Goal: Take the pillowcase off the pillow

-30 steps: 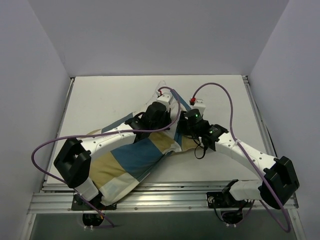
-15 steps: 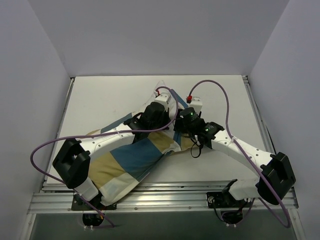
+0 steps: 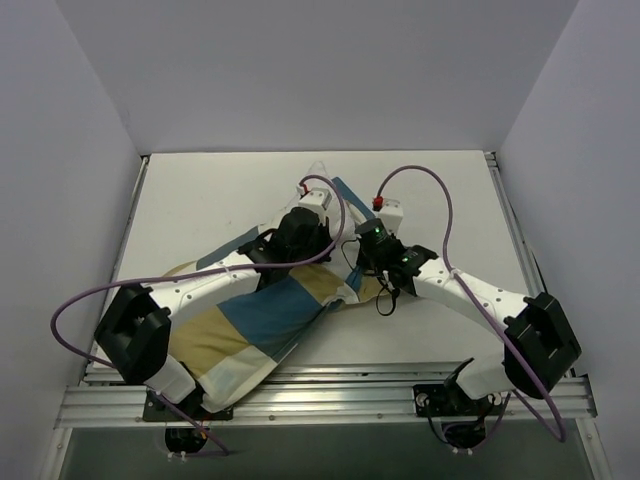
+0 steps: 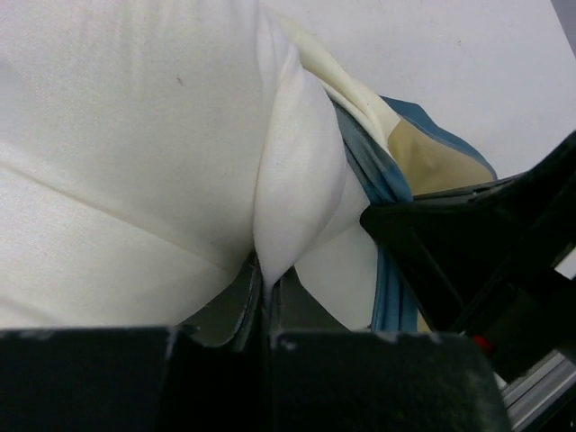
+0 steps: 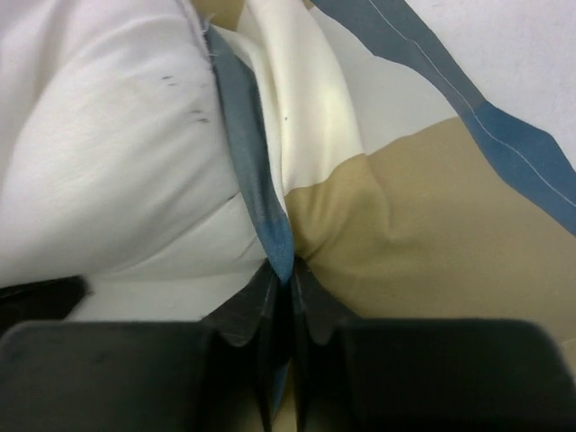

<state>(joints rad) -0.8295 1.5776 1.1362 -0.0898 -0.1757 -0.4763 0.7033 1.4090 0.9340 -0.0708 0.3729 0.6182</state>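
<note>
The pillowcase (image 3: 260, 320), in blue, tan and cream blocks, lies slantwise from the near left toward the table's middle. The white pillow (image 4: 135, 135) fills the left wrist view, and in the top view the cover and arms hide most of it. My left gripper (image 4: 265, 283) is shut on a fold of the pillow's white fabric; in the top view it (image 3: 300, 240) is at the cover's far end. My right gripper (image 5: 286, 270) is shut on the pillowcase's blue edge (image 5: 256, 180), with pillow (image 5: 108, 162) to its left and tan cover (image 5: 432, 234) to its right. The two grippers are close together (image 3: 368, 250).
The white table (image 3: 200, 200) has grey walls on three sides and a metal rail (image 3: 330, 395) along the near edge. Purple cables (image 3: 445, 215) loop above both arms. A blue strip of cover (image 3: 350, 190) trails toward the far side.
Both grippers have shifted a little, the left keeping hold of the fabric and the right closing on it. The right arm's elbow has swung left and the cover has been drawn slightly left.
</note>
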